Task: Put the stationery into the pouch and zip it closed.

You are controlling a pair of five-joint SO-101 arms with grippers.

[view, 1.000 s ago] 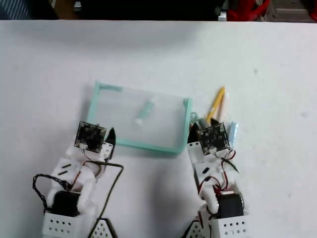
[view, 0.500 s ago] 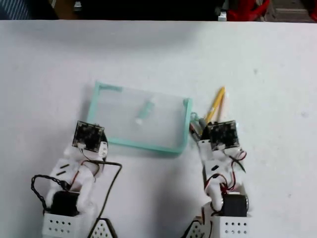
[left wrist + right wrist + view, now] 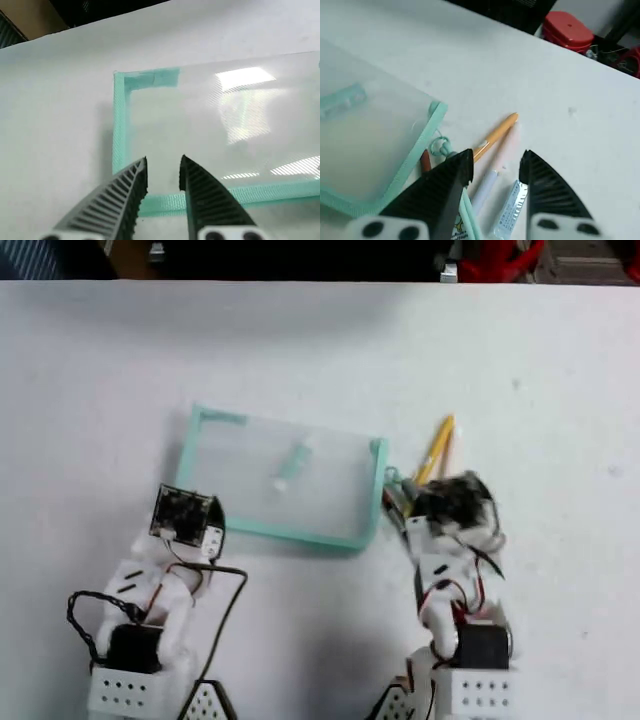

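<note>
Hovering right gripper (image 3: 497,155) wide open, empty, over pens (image 3: 495,134) lying right of pouch (image 3: 230,470); holding left gripper (image 3: 163,161) narrowly parted, empty; barely starting on loading, not yet zipping.

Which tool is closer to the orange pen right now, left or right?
Right. The right tool is open right by the orange pen at the pouch's zipper end; the left tool is at the pouch's opposite end.

Pouch (image 3: 250,460) clear, teal-edged; pen (image 3: 437,447) yellow; table (image 3: 100,360) white.
</note>
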